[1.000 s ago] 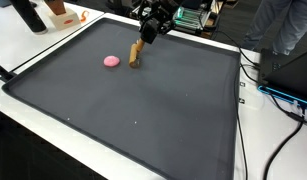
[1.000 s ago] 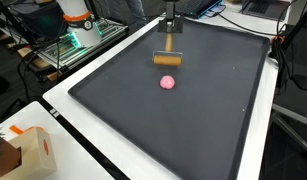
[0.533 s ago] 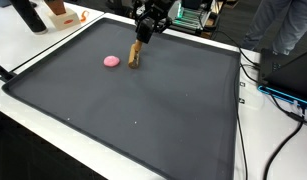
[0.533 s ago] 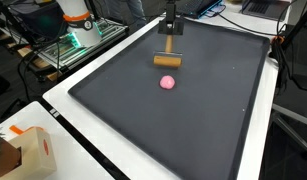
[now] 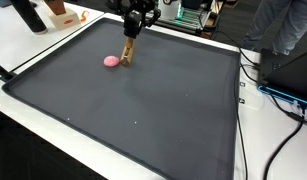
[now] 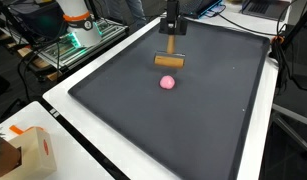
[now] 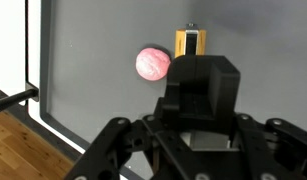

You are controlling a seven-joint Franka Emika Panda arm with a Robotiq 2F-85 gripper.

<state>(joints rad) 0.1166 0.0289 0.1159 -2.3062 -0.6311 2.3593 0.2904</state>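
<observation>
Here's the black gripper (image 6: 172,30) at the far end of the dark grey mat (image 6: 193,120), and the jaws are clamped on the thin stem of a tan wooden tool (image 6: 171,58) with a blocky head. In an exterior view the tool (image 5: 126,52) hangs from the gripper (image 5: 133,27) at a slant, stem up in the jaws, head down at the mat (image 5: 143,110).

Right next to that head is a pink round lump (image 6: 168,82), lying on the mat on its own. It shows again in an exterior view, the pink round lump (image 5: 111,61) just beside the foot of the tool. From the wrist view the gripper's dark body fills the lower half, with the wooden head (image 7: 189,42) poking out above it and the lump (image 7: 152,63) tucked in at its side. They look very close there, possibly brushing, though from these angles it's hard to be sure of contact.

The mat covers most of the white desk (image 6: 88,110). Down in the near corner of the desk stands an orange-and-white cardboard box (image 6: 23,150), well apart from the gripper, and black cables (image 5: 255,85) trail along the desk's edge.
</observation>
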